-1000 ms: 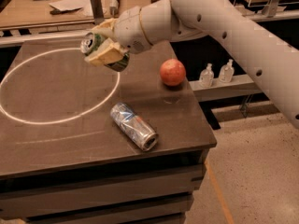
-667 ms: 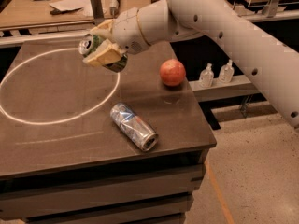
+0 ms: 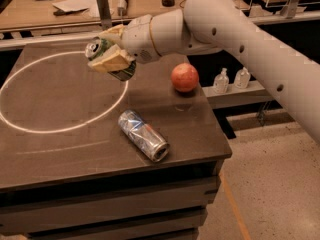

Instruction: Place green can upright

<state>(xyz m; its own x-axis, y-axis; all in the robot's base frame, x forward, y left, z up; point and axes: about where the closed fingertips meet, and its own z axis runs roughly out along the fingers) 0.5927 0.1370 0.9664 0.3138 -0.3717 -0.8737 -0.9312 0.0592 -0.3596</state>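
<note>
The green can (image 3: 101,51) is held in my gripper (image 3: 111,54), lifted above the dark table (image 3: 60,144) near the right edge of the white circle (image 3: 30,126). The can is tilted, its silver top pointing up and to the left. My pale fingers (image 3: 112,63) are shut around its side and hide most of its body. The white arm reaches in from the upper right.
A blue and silver can (image 3: 143,135) lies on its side near the table's front right. A red apple (image 3: 184,77) sits at the right edge. Two small clear bottles (image 3: 231,80) stand on a lower shelf to the right. A cluttered bench runs behind.
The gripper with the green can has stayed in place and the can's tilt is the same. The blue can and apple have not moved.
</note>
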